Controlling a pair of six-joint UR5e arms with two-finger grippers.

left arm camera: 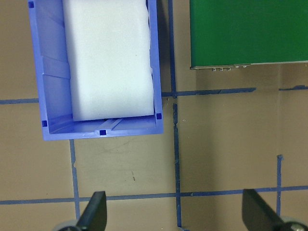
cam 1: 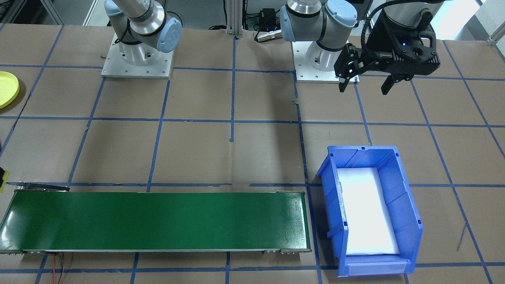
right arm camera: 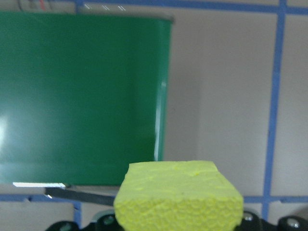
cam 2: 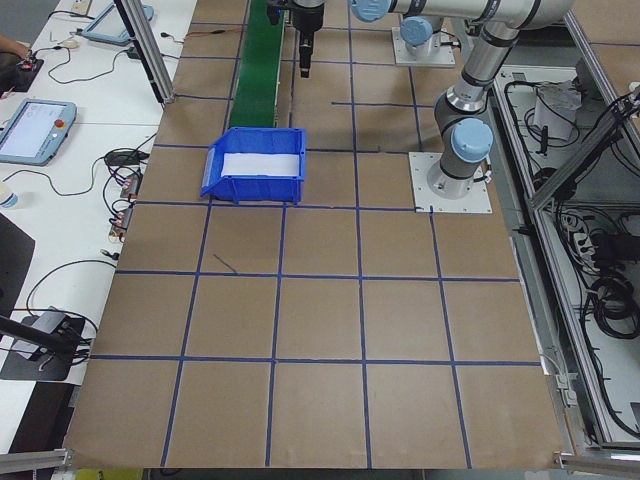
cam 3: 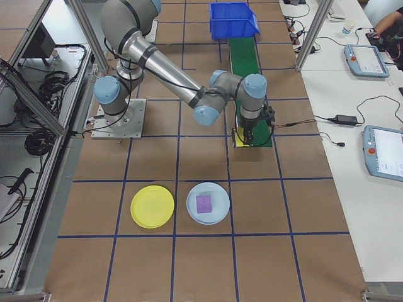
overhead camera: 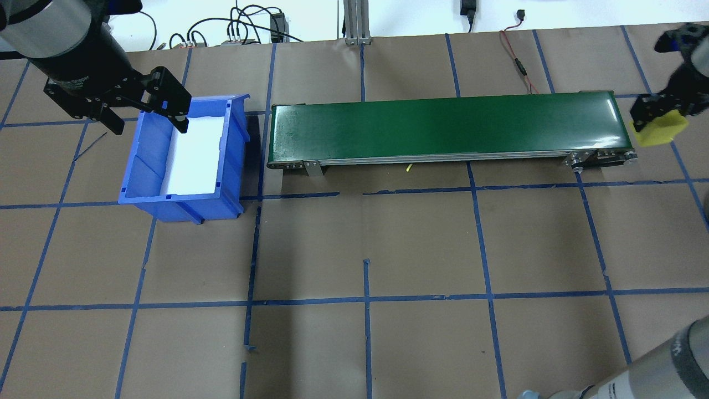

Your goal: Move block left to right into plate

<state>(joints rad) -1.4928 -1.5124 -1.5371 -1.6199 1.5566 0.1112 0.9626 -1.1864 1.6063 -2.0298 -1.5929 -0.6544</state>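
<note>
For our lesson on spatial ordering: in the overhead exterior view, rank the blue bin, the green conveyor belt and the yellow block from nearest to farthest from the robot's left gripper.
1. Blue bin: directly by the left gripper, at the view's left.
2. Green conveyor belt: stretches across the middle.
3. Yellow block: far right, held in the right gripper.

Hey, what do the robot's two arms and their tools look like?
Both arms are silver-grey metal tubes with pale blue round joint caps, bolted to square metal base plates. The left tool is black, with two dark fingers, a ribbed housing, a small blue light and a black cable looping over it. The right tool is black too, though blurred at the overhead view's edge.
</note>
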